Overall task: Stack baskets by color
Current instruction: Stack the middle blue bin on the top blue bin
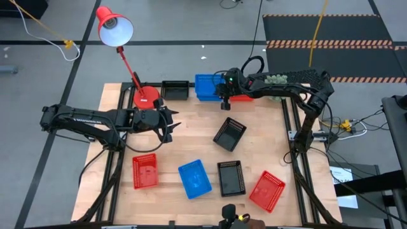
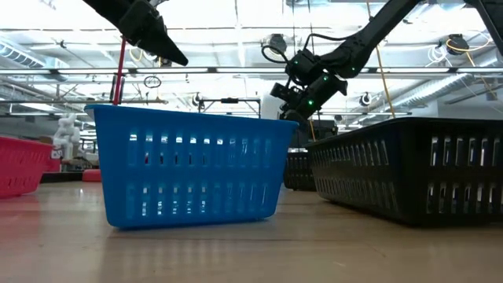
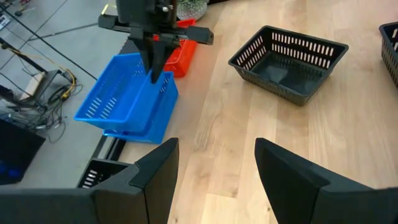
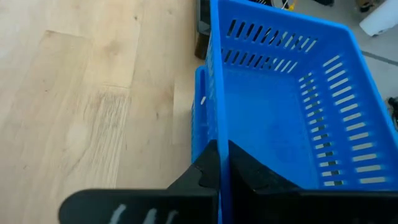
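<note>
Nearest low cam: blue basket point(image 2: 185, 167), black basket point(image 2: 409, 165) at 3 o'clock. Table's 12 o'clock edge: right gripper point(image 4: 222, 163) clamped on tilted blue basket's point(image 1: 208, 86) wall atop another. Left gripper point(image 1: 173, 124) fingers apart, holding nothing, at 9 o'clock.

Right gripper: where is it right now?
In the high view the right gripper is at the table's far edge, shut on the wall of a tilted blue basket over a second blue one, between the black basket and a red basket.
</note>
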Robot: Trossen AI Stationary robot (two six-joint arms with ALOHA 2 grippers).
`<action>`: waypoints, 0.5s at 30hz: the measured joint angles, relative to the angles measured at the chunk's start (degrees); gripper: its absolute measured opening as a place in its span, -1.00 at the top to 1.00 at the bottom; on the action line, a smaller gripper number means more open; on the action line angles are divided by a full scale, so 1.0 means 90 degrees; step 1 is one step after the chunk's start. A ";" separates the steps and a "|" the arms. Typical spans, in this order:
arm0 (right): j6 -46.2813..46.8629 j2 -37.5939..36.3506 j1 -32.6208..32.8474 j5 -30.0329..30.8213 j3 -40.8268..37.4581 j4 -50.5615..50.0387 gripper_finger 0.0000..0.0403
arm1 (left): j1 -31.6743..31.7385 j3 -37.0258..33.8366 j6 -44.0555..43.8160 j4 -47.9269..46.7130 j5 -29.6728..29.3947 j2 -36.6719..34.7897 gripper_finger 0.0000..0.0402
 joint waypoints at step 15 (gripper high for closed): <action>-0.0102 0.0105 -0.0166 -0.0414 -0.0047 0.0081 0.99 | -0.0002 0.0000 0.0041 0.0048 0.0002 -0.0001 -0.06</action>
